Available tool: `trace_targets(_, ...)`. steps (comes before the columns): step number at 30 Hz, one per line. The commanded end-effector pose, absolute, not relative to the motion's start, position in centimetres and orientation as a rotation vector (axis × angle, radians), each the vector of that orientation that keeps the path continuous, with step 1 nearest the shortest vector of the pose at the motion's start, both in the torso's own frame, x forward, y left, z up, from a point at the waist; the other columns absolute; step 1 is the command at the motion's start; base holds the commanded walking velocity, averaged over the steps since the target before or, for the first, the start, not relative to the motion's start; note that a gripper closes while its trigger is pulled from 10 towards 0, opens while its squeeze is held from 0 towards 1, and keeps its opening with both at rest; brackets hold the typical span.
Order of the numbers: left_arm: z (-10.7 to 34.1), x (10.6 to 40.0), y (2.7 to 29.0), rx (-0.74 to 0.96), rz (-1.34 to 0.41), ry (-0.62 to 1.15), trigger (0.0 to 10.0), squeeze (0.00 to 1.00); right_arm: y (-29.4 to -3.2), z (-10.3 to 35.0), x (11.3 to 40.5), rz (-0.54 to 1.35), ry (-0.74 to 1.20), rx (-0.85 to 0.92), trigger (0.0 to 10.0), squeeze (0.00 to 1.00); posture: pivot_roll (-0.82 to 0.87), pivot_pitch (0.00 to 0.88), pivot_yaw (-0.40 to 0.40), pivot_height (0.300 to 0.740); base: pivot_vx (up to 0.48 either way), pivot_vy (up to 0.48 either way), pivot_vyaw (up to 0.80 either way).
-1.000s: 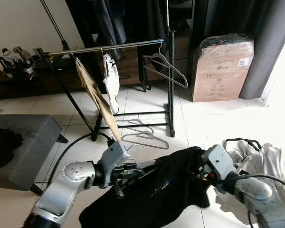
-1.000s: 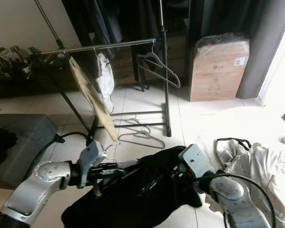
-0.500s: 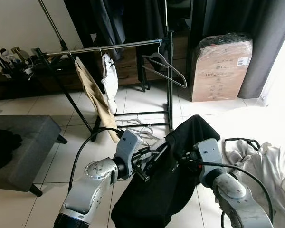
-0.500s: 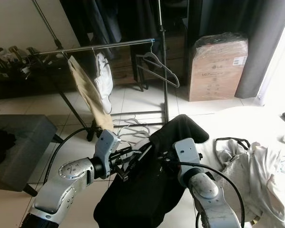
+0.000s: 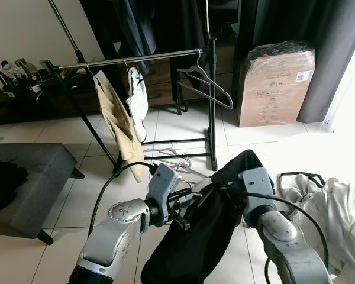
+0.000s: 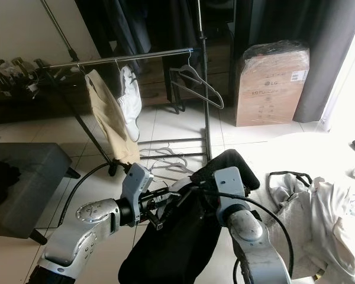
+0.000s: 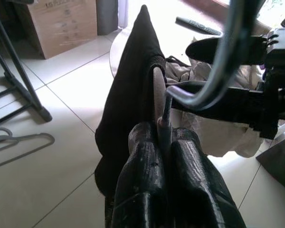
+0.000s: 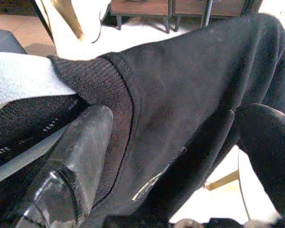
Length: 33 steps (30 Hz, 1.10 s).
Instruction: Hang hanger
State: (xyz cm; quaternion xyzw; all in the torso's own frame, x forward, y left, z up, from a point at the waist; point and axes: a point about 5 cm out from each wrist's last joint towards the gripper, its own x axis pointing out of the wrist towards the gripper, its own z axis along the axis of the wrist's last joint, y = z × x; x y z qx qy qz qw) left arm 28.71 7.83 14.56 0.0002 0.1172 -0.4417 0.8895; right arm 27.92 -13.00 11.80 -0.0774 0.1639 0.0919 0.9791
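Left arm: raised in front of the body, elbow bent, forearm reaching right toward the middle of the scene.
Left gripper point(image 7: 164, 156): fingers point(image 7: 137, 175) pressed close together, clamped on the thin metal neck of the hanger point(image 7: 213, 71); the hook curves up beyond the fingertips.
Right arm: raised on the right, forearm angled left and far, wrist close to the left gripper.
Right gripper point(image 8: 71, 156): one black finger lies against the ribbed collar of the garment point(image 8: 190, 109), tucked into the cloth; whether it grips cannot be told.
Garment point(image 5: 195, 236): black, draped over the hanger between the two grippers, peak near the right wrist, the rest hanging down toward the floor.
Rack point(image 5: 136, 58): far, centre-left, a horizontal metal rail on black legs.
On the rail: tan trousers point(image 5: 119, 121) and a white garment point(image 5: 137, 100) hang left of centre; a grey hanger point(image 5: 204, 80) hangs at the right end.
Floor under rack: spare hangers point(image 5: 174, 160) lie on the tiles.
Box point(image 5: 275, 83): cardboard, wrapped in film, far right by a dark curtain point(image 5: 331, 47).
Clothes pile point(image 5: 325, 201): pale, on the white table at the right.
Bench point(image 5: 23, 183): grey, at the left.
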Motion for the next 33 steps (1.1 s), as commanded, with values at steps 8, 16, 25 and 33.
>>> trace_targets(8, 16.1, 28.9, 7.6, -0.007, -0.954, 0.192, 0.0, 0.00, -13.1, 10.5, 27.3, 0.199, 0.439, -0.204, 10.0, 0.00, -0.19, 0.105, 0.160, 0.740, 0.000, 0.000, 0.00)
trace_targets(16, 16.4, 29.1, 7.5, -0.011, -0.965, 0.192, 0.0, 0.00, -13.3, 10.3, 27.5, 0.188, 0.454, -0.230, 10.0, 0.00, -0.19, 0.108, 0.167, 0.740, 0.000, 0.000, 0.00)
trace_targets(25, 16.6, 29.1, 7.2, -0.017, -0.977, 0.187, 0.0, 0.00, -13.3, 10.7, 28.9, 0.107, 0.402, -0.240, 10.0, 0.00, -0.19, 0.111, 0.173, 0.740, 0.000, 0.000, 0.00)
trace_targets(33, 16.7, 29.1, 7.1, -0.019, -0.978, 0.188, 0.0, 0.00, -14.7, 10.8, 29.7, -0.047, 0.366, -0.283, 10.0, 0.00, -0.19, 0.114, 0.174, 0.740, 0.000, 0.000, 0.00)
